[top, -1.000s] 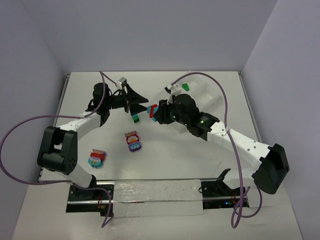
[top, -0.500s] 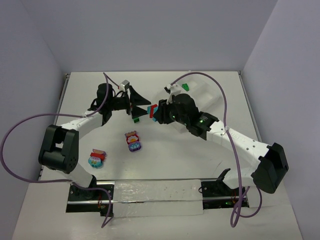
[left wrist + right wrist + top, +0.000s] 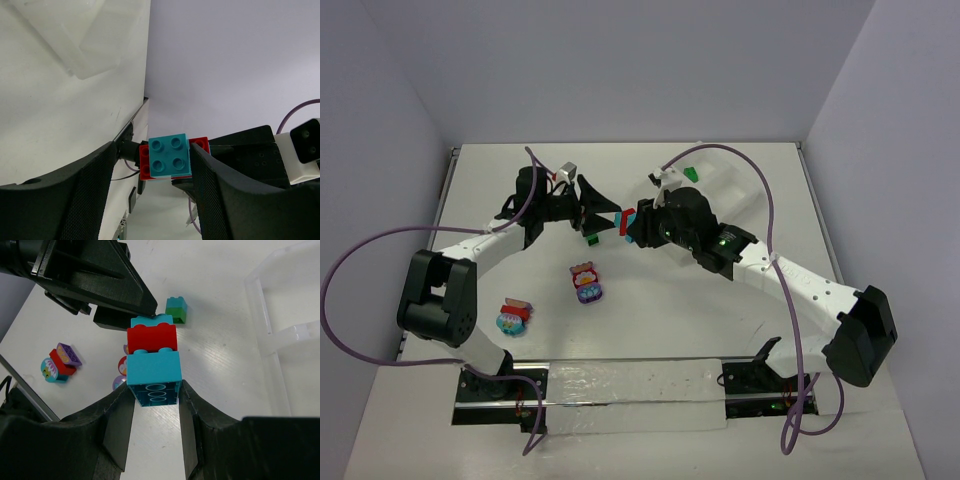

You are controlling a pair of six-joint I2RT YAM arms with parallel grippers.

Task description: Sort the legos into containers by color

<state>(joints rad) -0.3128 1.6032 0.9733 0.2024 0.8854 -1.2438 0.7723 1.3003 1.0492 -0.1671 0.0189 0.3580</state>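
My right gripper (image 3: 156, 395) is shut on the lowest teal brick (image 3: 152, 372) of a three-lego stack held above the table. A red brick (image 3: 151, 338) and a second teal brick (image 3: 170, 155) sit on top of it. My left gripper (image 3: 152, 157) faces it and is open around that far teal brick: one finger (image 3: 210, 180) touches it and the other stands clear with a gap. From above, both grippers meet at the stack (image 3: 627, 222). The containers are a clear tray (image 3: 730, 190) behind the right arm, with a green brick (image 3: 691, 173) at its far corner.
A teal-and-green brick pair (image 3: 591, 237) lies on the table just under the left gripper. A pink-purple clump (image 3: 586, 284) sits nearer the front, and a red, purple and teal clump (image 3: 512, 317) lies at the front left. Walls close in on both sides.
The left arm has lowered a little, bringing its fingers around the stack's end. Its jaws look as wide as half a second ago. The right arm and stack have held still.
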